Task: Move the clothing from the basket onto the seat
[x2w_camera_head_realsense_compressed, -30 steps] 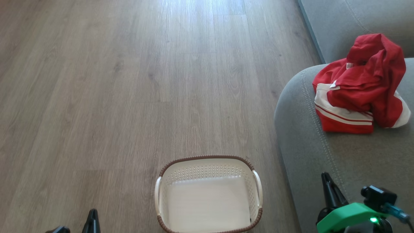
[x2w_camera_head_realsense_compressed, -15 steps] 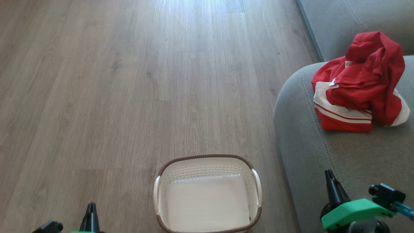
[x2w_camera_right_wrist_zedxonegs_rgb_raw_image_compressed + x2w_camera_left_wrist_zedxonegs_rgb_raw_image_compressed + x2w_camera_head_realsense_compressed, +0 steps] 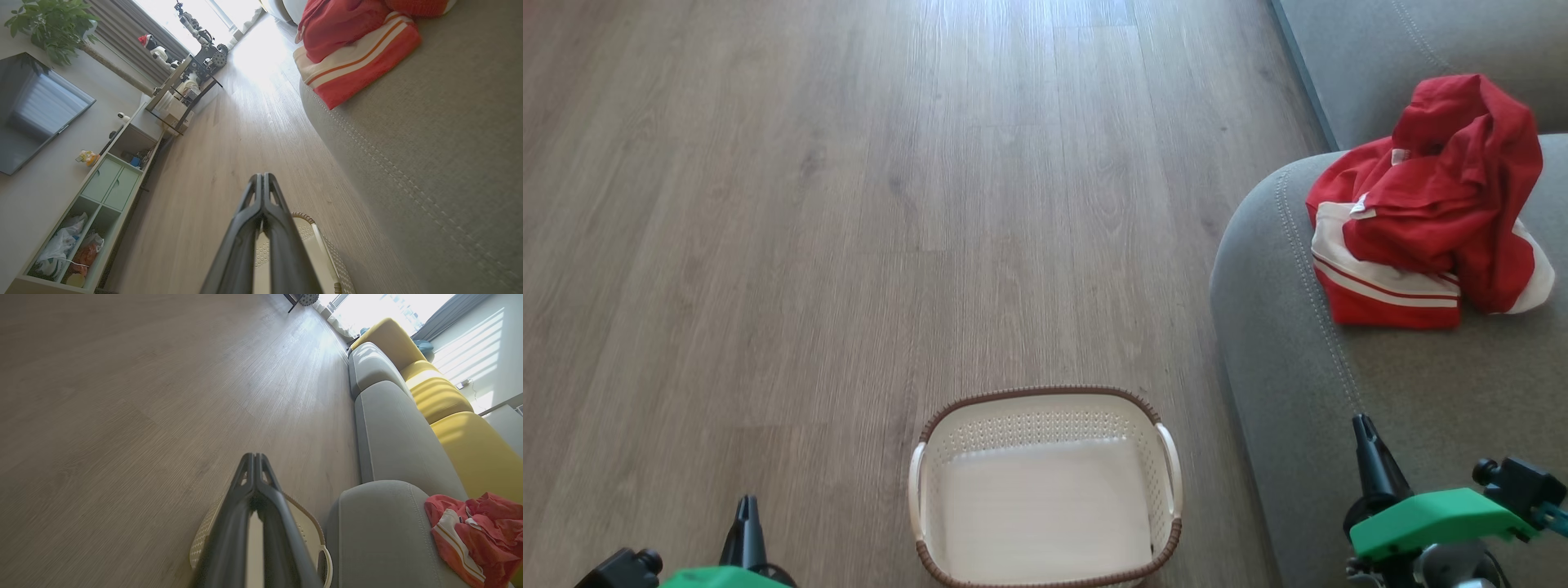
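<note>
1. Red clothing (image 3: pixel 1425 204) with white panels and thin stripes, crumpled in one heap at the right edge of the head view, upper half; it lies on the grey seat (image 3: pixel 1445 384), close to its rounded double-stitched edge
2. Basket (image 3: pixel 1037 391), white perforated plastic with a brown rim, at bottom centre of the head view; it stands on the wood floor (image 3: pixel 849 245) just left of the seat, well apart from the clothing, white bottom bare
3. Right gripper (image 3: pixel 1364 441) at lower right of the head view, in front of the seat; jaws closed, fingers pressed together, nothing held; right wrist view shows the same, tips meeting
4. Left gripper (image 3: pixel 744 518) at lower left of the head view, over floor left of the basket; jaws closed, nothing between them
5. Left wrist view: yellow cushions (image 3: pixel 441 396) at upper right, behind the grey ones
6. Right wrist view: TV (image 3: pixel 32 110), potted plant (image 3: pixel 53 24) and shelf unit (image 3: pixel 102 204) down the left side
</note>
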Tool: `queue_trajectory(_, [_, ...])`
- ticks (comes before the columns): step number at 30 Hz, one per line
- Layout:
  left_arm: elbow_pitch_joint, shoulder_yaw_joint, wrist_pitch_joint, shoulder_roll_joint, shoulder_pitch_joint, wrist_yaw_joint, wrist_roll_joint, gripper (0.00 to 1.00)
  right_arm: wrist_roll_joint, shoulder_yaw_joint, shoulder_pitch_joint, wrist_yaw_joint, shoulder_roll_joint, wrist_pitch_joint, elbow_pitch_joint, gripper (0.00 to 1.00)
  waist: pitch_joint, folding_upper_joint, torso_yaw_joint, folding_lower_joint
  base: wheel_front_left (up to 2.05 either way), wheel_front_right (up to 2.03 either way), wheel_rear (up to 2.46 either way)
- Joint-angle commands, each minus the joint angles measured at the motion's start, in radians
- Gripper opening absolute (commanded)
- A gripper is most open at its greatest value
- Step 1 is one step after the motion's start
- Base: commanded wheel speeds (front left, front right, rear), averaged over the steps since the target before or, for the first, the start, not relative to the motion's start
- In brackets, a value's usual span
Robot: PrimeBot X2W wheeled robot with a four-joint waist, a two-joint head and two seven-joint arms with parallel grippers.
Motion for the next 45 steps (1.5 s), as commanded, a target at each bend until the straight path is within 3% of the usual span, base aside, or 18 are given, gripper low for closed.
queue_trajectory(1, [-0.036,0.034,0.004,0.003,-0.044,-0.009,-0.017,0.00,0.026,0.003,-0.062,0.000,-0.002,0.004,-0.038,0.00,0.000,0.0000,0.000,0.0000,0.00,0.00,0.00])
queue_trajectory(45, [-0.085,0.211,0.130,-0.088,-0.102,-0.117,-0.389,0.00,0.531,-0.025,-0.121,0.000,-0.014,0.113,-0.067,0.00,0.021,0.0000,-0.020,0.0000,0.00,0.00,0.00])
